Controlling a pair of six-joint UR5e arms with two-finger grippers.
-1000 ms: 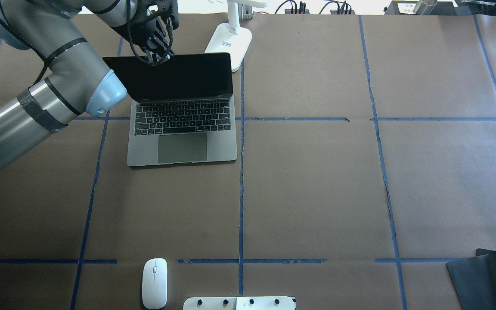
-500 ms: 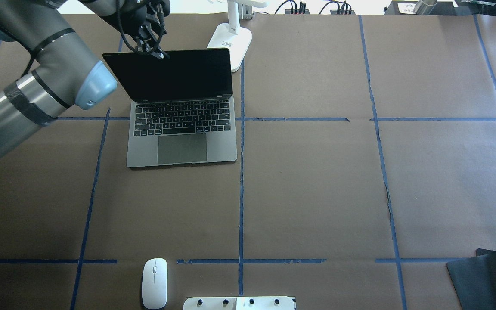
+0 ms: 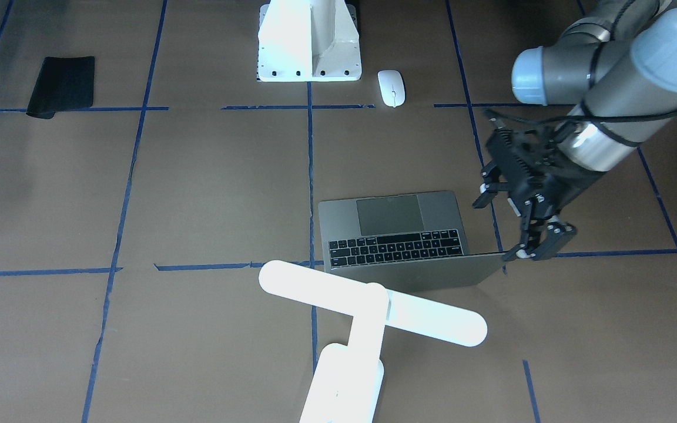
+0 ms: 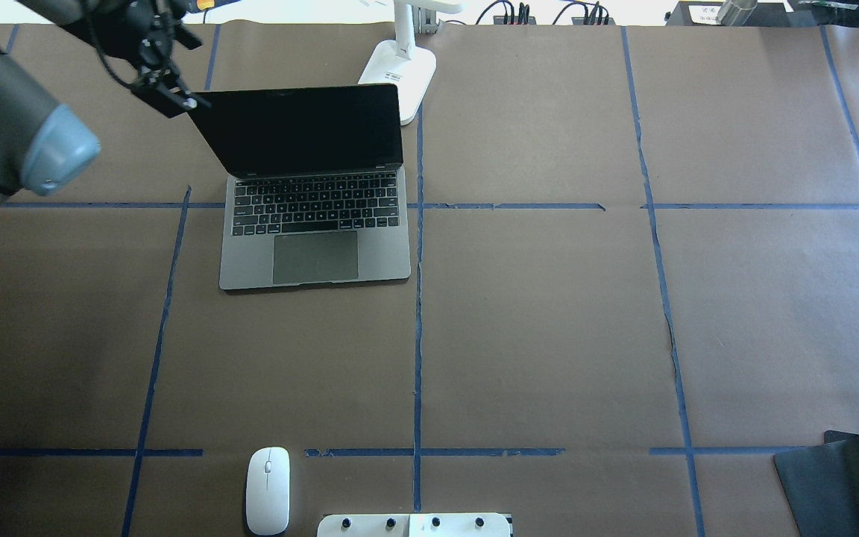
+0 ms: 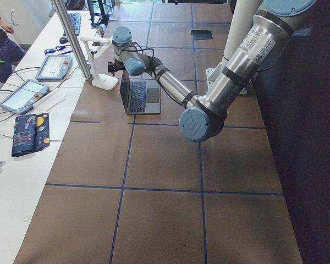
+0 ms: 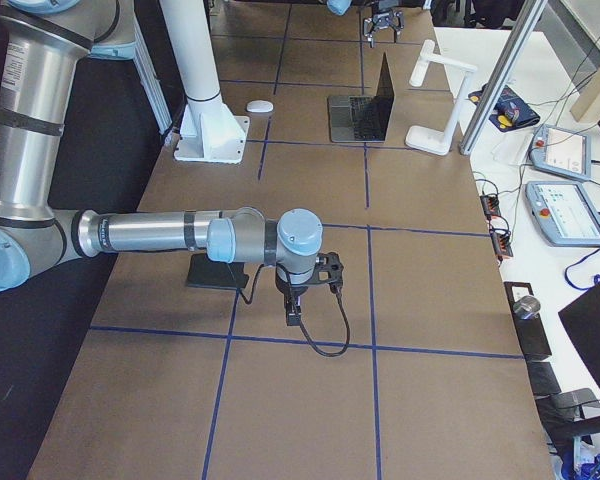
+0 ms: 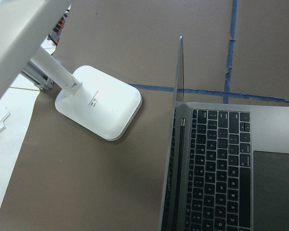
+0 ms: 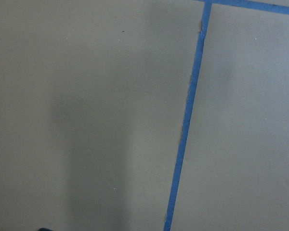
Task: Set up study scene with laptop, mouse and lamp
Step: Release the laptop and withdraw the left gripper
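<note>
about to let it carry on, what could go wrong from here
1. The left gripper sits right at the corner of the laptop lid; a sideways move could knock the lid or swing the laptop round.
2. The lamp stands close behind the lid, so tilting the lid further back might bump it.
3. The mouse lies near the pedestal, leaving little room for a grasp on that side.

My table (image 4: 549, 335) is papered brown and gridded with blue tape (image 4: 417, 335); along its far edge runs a white bench (image 6: 580, 325) carrying two teach pendants (image 6: 570, 215), cables (image 4: 508, 11) and an aluminium post (image 6: 497, 80).
</note>
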